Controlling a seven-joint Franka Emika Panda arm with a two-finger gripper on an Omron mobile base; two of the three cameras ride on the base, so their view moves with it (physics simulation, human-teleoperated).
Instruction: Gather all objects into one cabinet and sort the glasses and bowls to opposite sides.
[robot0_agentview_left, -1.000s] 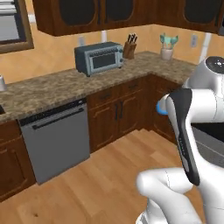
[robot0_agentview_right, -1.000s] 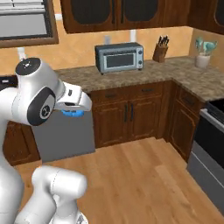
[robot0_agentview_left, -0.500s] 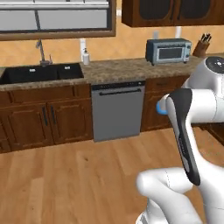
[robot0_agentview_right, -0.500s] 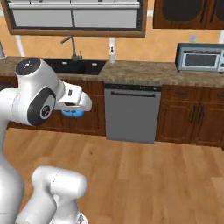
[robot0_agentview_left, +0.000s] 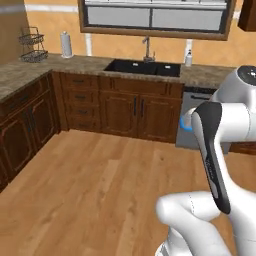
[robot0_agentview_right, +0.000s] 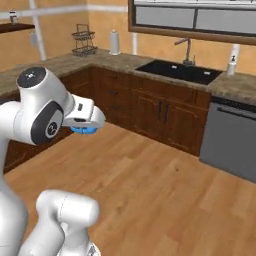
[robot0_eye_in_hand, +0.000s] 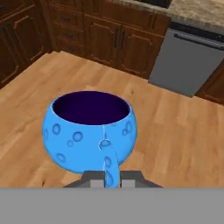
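Observation:
A squat bright-blue cup (robot0_eye_in_hand: 89, 127) with a dark inside hangs upright over the wooden floor, its small handle pinched between my fingertips (robot0_eye_in_hand: 92, 180). My gripper (robot0_eye_in_hand: 108, 180) is shut on that handle. From the left base view a sliver of the blue cup (robot0_agentview_left: 184, 121) peeks out behind my arm; from the right base view the cup (robot0_agentview_right: 83, 130) sits under the white hand. The other cup, the orange mug, the brown bowl and the wall cabinet are out of view.
Low dark-wood cabinets (robot0_agentview_left: 123, 107) run under a stone counter with a black sink (robot0_agentview_left: 143, 67) and faucet. A grey dishwasher (robot0_agentview_right: 230, 138) stands right of the sink. A paper roll (robot0_agentview_left: 66, 45) and wire rack (robot0_agentview_left: 33, 45) sit at the counter's left corner.
The whole scene has slid rightward as the base turned left: toaster oven and knife block left the views, sink and corner cabinets came in. The cup stays held in the gripper.

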